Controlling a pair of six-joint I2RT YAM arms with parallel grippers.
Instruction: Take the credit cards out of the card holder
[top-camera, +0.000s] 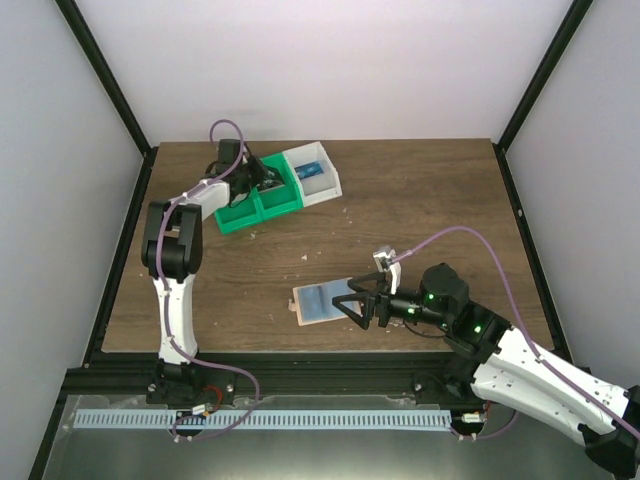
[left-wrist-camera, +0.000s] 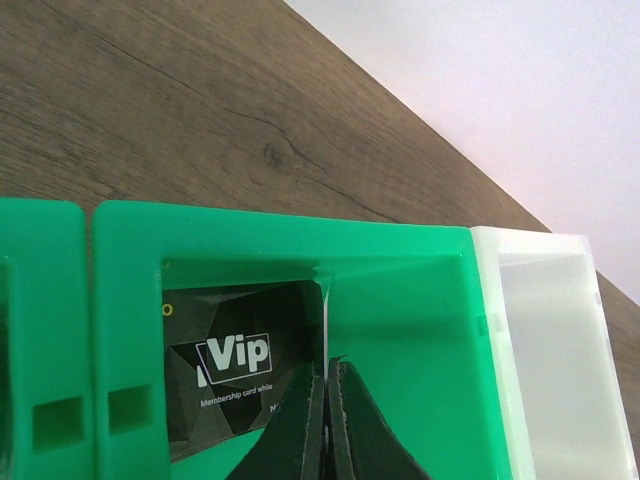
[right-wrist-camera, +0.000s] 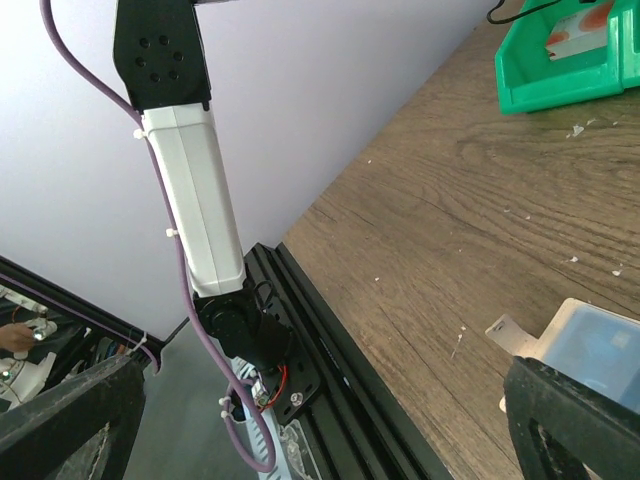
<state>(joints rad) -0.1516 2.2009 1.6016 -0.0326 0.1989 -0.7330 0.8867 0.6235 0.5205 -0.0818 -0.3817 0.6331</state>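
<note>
The tan card holder (top-camera: 322, 302) lies flat near the table's front, with a light blue credit card (top-camera: 325, 298) showing on it. My right gripper (top-camera: 356, 308) stands open just right of it, nothing between its fingers. In the right wrist view the card holder (right-wrist-camera: 560, 325) and the blue card (right-wrist-camera: 605, 355) sit beside the right finger, and my right gripper (right-wrist-camera: 320, 400) spreads wide. My left gripper (left-wrist-camera: 328, 365) is shut on a thin card (left-wrist-camera: 325, 320), seen edge-on, inside the green bin (left-wrist-camera: 420, 330). A black "Vip" card (left-wrist-camera: 240, 360) lies in that bin.
At the back left the green bin (top-camera: 255, 208) has two compartments, and a white bin (top-camera: 318, 178) holding a blue item adjoins it on the right. My left gripper (top-camera: 262, 178) hangs over the green bin. Black frame posts border the table.
</note>
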